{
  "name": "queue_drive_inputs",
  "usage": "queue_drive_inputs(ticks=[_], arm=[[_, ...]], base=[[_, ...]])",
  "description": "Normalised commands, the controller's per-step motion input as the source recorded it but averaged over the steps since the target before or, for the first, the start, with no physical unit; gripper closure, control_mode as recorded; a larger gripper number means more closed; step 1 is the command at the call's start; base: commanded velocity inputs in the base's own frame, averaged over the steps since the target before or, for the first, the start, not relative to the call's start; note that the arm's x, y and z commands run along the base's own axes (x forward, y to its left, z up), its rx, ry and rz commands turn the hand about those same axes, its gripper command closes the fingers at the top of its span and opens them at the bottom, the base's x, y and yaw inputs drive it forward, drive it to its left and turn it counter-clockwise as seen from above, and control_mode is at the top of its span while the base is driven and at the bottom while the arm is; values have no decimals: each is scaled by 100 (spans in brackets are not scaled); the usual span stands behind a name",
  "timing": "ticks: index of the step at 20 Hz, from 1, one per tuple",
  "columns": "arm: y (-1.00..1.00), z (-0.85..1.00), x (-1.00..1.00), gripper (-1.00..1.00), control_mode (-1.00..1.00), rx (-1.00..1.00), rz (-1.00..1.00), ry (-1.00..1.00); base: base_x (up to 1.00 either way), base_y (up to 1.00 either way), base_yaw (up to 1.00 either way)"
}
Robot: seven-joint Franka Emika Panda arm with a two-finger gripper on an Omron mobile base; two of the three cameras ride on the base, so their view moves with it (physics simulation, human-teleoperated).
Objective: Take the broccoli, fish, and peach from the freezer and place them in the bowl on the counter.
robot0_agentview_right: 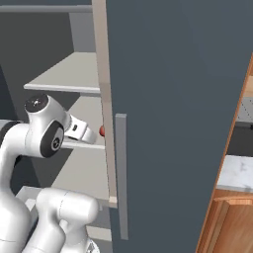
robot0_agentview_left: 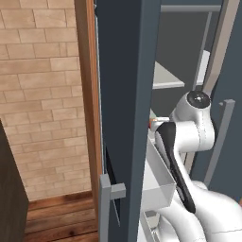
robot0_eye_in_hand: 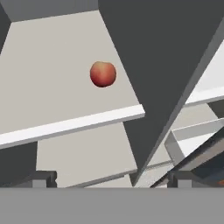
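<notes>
No brand marks, labels or writing legible on anything in view.

Freezer (robot0_agentview_right: 173,99) stands with its door open and the arm reaching into the compartment. Peach (robot0_eye_in_hand: 103,74) sits alone on a pale grey shelf (robot0_eye_in_hand: 52,87), back from the shelf's front lip; a sliver of it shows red past the door edge in the right base view (robot0_agentview_right: 102,131).

End effector (robot0_eye_in_hand: 112,179): fingers (robot0_eye_in_hand: 41,178) spread wide, nothing between them. It sits in front of the shelf's front edge, with the peach ahead on the shelf, well apart from the fingertips.

Grey door bin (robot0_agentview_left: 158,182) beside the arm in the left base view.
</notes>
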Motion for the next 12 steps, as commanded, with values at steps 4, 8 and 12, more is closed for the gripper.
queue_drive_inputs(ticks=[4,8,12], arm=[[0,-35,62,-100,-100,0,-1,0],[0,-43,55,-100,-100,0,0,0],[0,-39,39,-100,-100,0,-1,-3]], base=[[0,0,0],[0,0,0],[0,0,0]])
